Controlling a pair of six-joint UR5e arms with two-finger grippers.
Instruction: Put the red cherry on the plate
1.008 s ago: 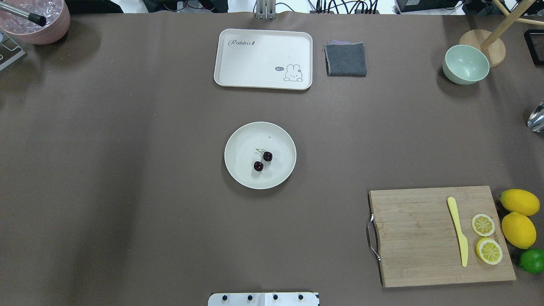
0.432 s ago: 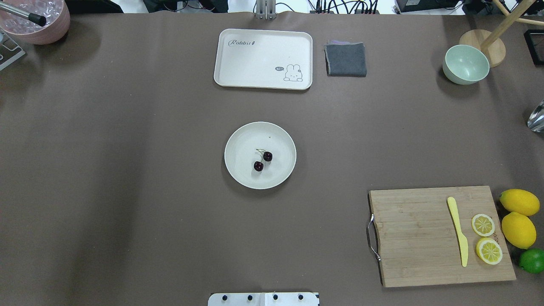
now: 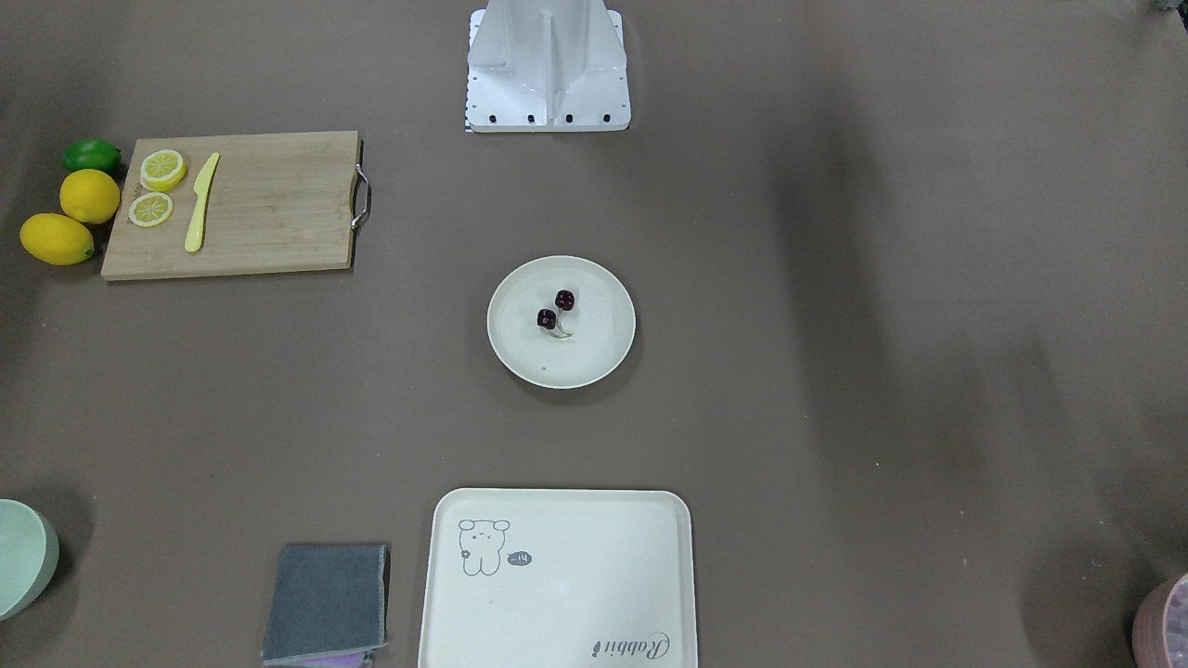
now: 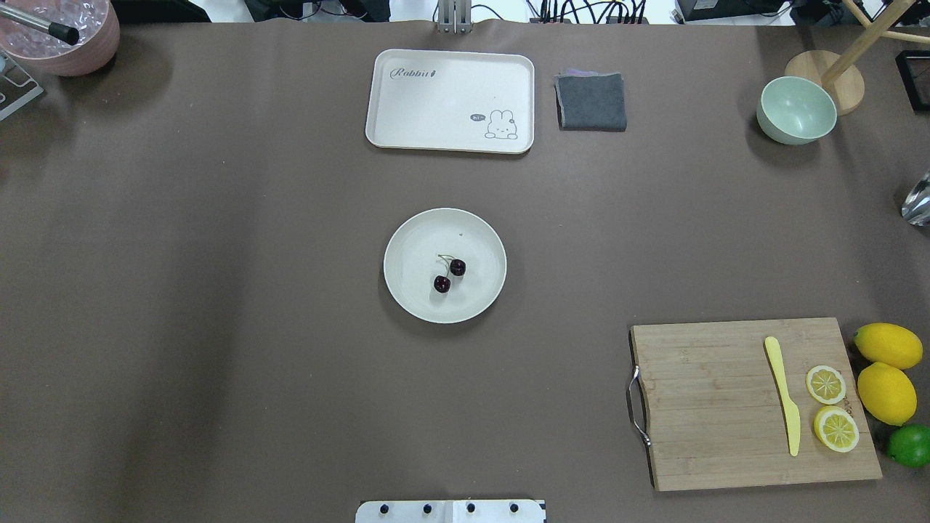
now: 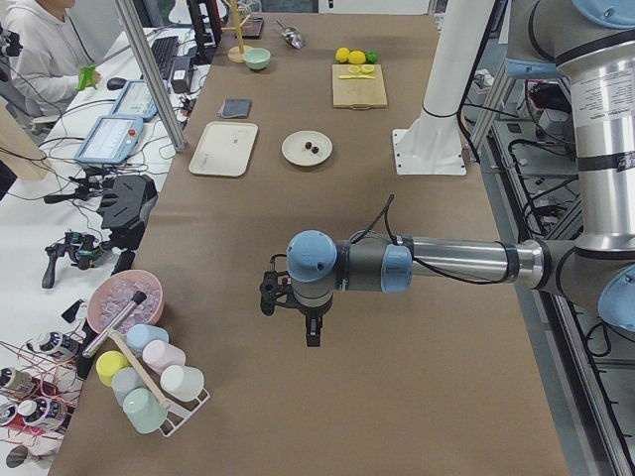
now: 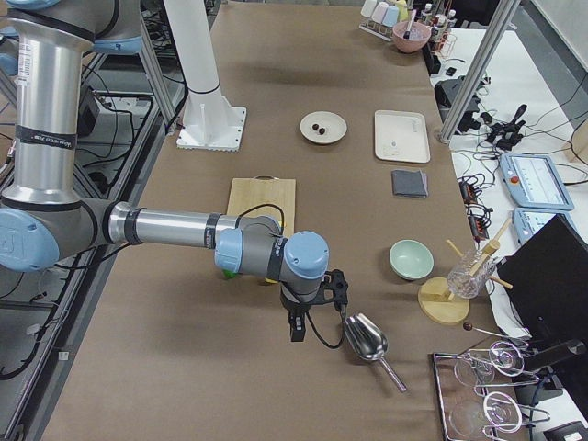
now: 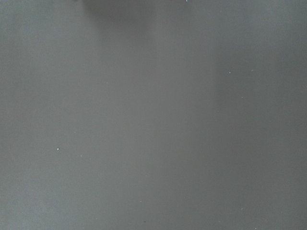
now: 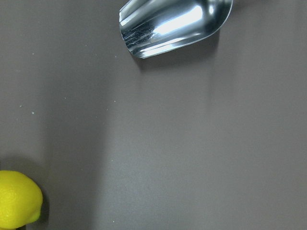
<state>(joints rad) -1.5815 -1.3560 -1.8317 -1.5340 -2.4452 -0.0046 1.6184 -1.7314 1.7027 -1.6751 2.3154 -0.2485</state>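
The red cherry, a pair of tiny dark fruits on joined stems, lies inside the round off-white plate at the table's middle; the front-facing view shows the cherry on the plate too. Neither gripper appears in the overhead or front-facing views. My left gripper hangs over bare table far to the left of the plate. My right gripper hangs beside a metal scoop, far from the plate on the other side. Whether either is open or shut I cannot tell.
A cream tray and folded grey cloth lie at the back. A green bowl stands back right. A cutting board holds a yellow knife and lemon slices, with lemons and a lime beside it.
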